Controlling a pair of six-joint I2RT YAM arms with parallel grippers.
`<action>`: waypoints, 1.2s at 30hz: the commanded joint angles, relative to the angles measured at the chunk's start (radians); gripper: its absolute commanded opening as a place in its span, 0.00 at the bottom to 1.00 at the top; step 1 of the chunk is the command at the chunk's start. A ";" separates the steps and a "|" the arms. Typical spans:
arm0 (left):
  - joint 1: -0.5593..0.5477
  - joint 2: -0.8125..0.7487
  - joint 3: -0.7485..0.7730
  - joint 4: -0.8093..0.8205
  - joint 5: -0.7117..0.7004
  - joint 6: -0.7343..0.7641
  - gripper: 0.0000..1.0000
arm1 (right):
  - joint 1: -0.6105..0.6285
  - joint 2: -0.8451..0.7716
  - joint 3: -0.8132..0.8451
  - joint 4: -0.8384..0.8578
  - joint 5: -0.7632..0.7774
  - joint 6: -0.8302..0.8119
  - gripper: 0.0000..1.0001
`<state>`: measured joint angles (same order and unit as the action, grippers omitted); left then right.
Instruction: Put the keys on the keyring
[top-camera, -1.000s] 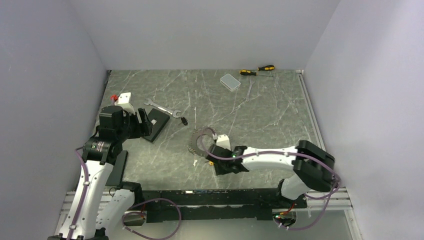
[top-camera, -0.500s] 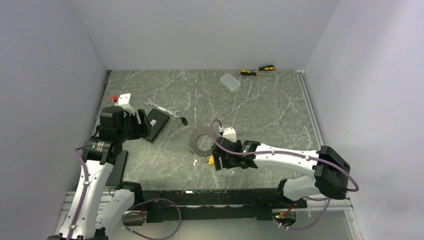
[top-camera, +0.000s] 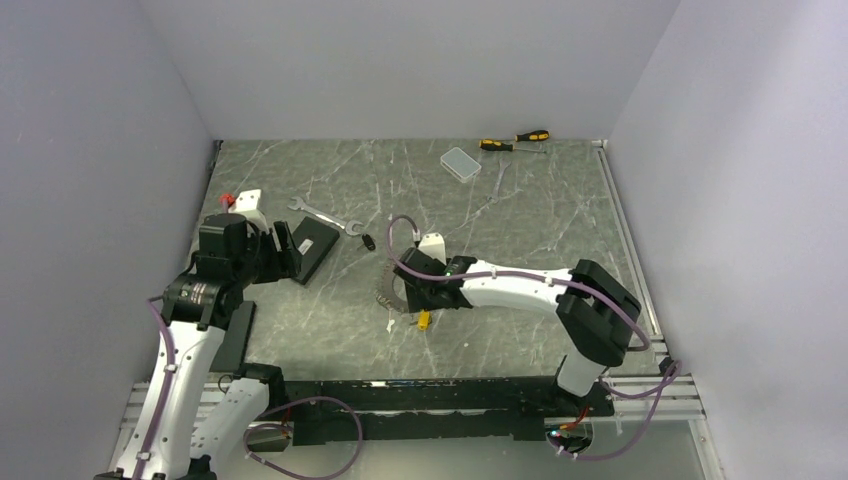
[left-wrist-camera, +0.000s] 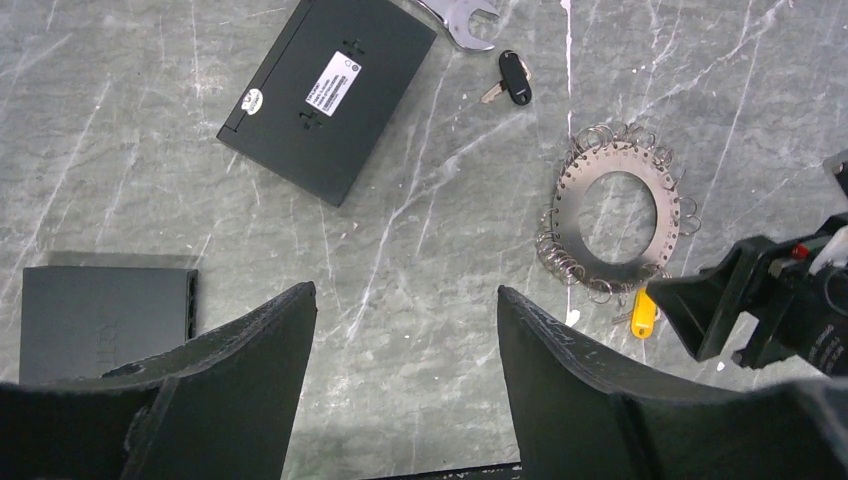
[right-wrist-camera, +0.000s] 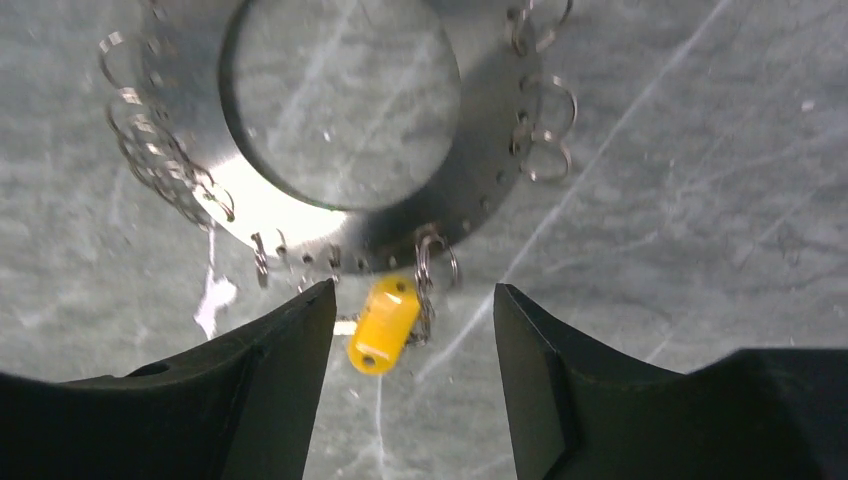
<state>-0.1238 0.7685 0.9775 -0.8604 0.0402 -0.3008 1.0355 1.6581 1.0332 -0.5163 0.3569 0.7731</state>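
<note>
Grey marbled tabletop (top-camera: 540, 215) carries the keyring (left-wrist-camera: 612, 265), a flat metal disc with a round hole and small split rings hung around its rim. The yellow-headed key (right-wrist-camera: 383, 324) lies at the near edge of that rim. One small split ring sits just beside the key; whether the key is already threaded on it cannot be told.

The right gripper (right-wrist-camera: 405, 335) hangs directly over this key with its jaws apart and holding nothing. In the wrist view one finger stands on each side of the key. The key's long axis runs mostly along the gap, slanted a little, with its upper end toward the disc. By my reading, closing would pinch it across its narrow width.

The black-headed key (left-wrist-camera: 515, 78) lies well apart, beyond the far side of the keyring. The left gripper (left-wrist-camera: 405, 310), also open and empty, hovers near the black rectangular block (left-wrist-camera: 330, 95), so the right arm is plainly the nearer one.
</note>
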 joint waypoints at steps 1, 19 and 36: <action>-0.004 0.001 0.002 0.020 0.017 -0.011 0.71 | -0.034 0.029 0.063 0.047 0.011 -0.048 0.61; 0.009 0.027 0.002 0.026 0.021 -0.007 0.70 | -0.080 0.093 0.047 0.083 -0.035 -0.085 0.08; 0.022 0.034 0.002 0.029 0.034 -0.004 0.70 | -0.293 0.055 0.078 0.091 0.005 -0.218 0.06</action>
<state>-0.1081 0.8032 0.9764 -0.8589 0.0570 -0.3008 0.7815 1.7473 1.0672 -0.4316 0.3290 0.6064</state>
